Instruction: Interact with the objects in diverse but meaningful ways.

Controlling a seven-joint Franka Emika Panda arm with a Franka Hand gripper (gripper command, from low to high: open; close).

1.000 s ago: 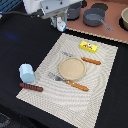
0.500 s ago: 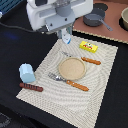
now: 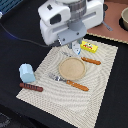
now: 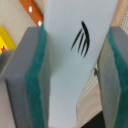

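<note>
Gripping a pale white flat piece (image 4: pixel 75 55) between its pads, end effector (image 3: pixel 75 48) above placemat (image 3: pixel 45 75), beside yellow packet (image 3: pixel 89 47)

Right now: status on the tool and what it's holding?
Tool shut on white oblong piece, pads on both sides. Hangs above placemat near yellow packet. Nothing in the way.

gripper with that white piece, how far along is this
In hand: the gripper is shut on the white oblong piece, held above the placemat. Nothing else looks handled: the blue cup, sausage and yellow packet lie untouched. Setting the piece down remains.
</note>
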